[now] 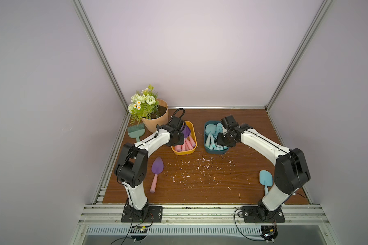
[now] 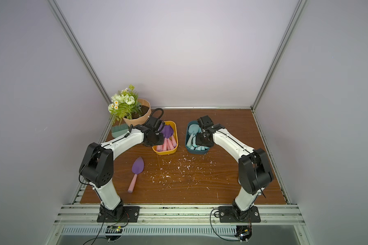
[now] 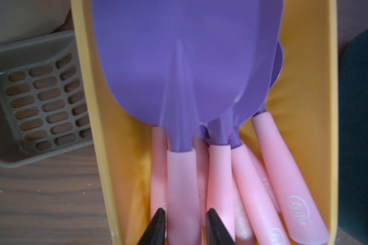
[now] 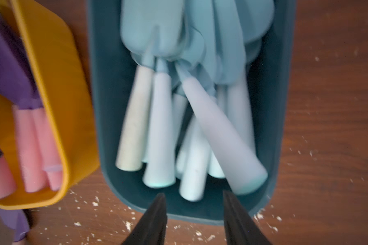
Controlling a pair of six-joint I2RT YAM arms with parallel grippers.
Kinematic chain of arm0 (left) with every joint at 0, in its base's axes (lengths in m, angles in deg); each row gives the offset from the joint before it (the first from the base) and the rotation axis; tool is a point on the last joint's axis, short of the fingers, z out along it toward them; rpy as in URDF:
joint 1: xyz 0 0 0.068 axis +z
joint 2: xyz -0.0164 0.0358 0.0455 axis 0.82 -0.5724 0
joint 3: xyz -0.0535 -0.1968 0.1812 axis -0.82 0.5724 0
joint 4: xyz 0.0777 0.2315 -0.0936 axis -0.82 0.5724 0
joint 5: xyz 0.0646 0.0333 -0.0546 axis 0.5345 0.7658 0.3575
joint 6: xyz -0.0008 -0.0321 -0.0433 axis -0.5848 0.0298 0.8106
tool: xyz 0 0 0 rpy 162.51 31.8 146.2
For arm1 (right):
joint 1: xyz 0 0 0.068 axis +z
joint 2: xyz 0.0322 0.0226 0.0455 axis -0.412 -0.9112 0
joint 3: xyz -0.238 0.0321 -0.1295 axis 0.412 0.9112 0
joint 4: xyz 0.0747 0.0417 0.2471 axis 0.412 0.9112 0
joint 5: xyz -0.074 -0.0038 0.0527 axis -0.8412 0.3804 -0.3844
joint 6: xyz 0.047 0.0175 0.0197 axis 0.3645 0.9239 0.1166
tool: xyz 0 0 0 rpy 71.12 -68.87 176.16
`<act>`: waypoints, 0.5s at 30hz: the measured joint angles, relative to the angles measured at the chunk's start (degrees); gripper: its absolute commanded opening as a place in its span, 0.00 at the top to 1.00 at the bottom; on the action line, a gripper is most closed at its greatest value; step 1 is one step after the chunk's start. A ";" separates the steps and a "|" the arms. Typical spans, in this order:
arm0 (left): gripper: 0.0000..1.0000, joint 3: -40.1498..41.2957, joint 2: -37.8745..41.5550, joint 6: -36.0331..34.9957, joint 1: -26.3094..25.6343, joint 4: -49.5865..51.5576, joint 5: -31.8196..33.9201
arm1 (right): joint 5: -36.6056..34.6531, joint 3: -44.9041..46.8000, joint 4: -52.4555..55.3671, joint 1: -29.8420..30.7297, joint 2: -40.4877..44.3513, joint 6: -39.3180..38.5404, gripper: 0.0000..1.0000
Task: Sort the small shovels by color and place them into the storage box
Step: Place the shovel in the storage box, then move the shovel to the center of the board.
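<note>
The yellow storage box holds several purple-bladed, pink-handled small shovels. My left gripper hangs over its near end, open, with its fingertips on either side of the topmost pink handle and a thin gap on one side. The teal storage box holds several light blue shovels. Above its near rim my right gripper stands open with nothing between its fingers. One purple shovel lies loose at the front left. A blue one lies at the front right beside the right arm.
A flower pot stands at the back left with a green brush in front of it. A grey slotted scoop lies next to the yellow box. White flakes are scattered over the middle of the wooden table.
</note>
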 measured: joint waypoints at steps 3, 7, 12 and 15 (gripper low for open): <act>0.51 1.22 0.92 0.22 0.00 -0.09 -0.04 | -1.49 6.54 3.21 -2.73 6.56 3.54 0.50; 0.50 1.81 2.84 0.46 0.00 -0.59 -0.04 | -3.06 13.62 6.86 -7.96 15.69 9.09 0.48; 0.49 1.86 4.98 0.66 0.00 -2.69 -0.72 | -2.97 23.04 10.91 -18.60 24.61 15.34 0.47; 0.49 2.45 5.22 0.87 0.00 -4.76 -1.64 | -1.38 26.47 12.92 -24.98 26.45 17.59 0.48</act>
